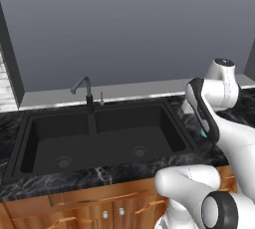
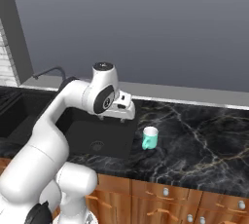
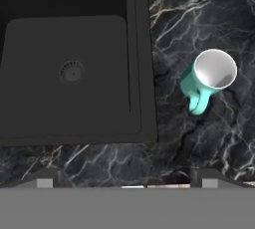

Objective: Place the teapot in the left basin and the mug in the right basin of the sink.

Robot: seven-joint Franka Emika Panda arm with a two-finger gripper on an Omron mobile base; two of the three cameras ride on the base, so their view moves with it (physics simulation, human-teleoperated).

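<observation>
- The cabinet fronts (image 1: 89, 208) run along the near edge, warm wood with small round knobs, under the black marbled counter (image 2: 194, 145)
- The gripper (image 3: 127, 182) hangs above the right part of the sink; its two finger tips (image 3: 45, 180) stand wide apart near the bottom corners of the hand view, with nothing between them
- The mug (image 3: 208, 77) stands upright on the counter to the right of the sink, apart from the sink's rim; it is teal with a pale inside, mouth open upward, handle turned toward the counter's front edge
- In the right base view the mug (image 2: 150, 137) sits just beyond the sink's right front corner, below and to the right of the robot's hand
- The sink (image 1: 30, 118) is matte black, sunk into the counter, with a low divider between its two parts
- The right basin (image 3: 69, 118) lies directly left of the mug across the rim, with a round metal drain (image 3: 71, 71) in its floor
- The left basin (image 1: 50, 148) lies farther left, with its own drain (image 1: 63, 162)
- The faucet (image 1: 85, 91), dark and curved, rises at the back rim behind the divider
- Behind it a pale ledge (image 1: 124, 91) runs along a plain grey wall (image 1: 129, 24)
- The teapot cannot be made out in these pictures
</observation>
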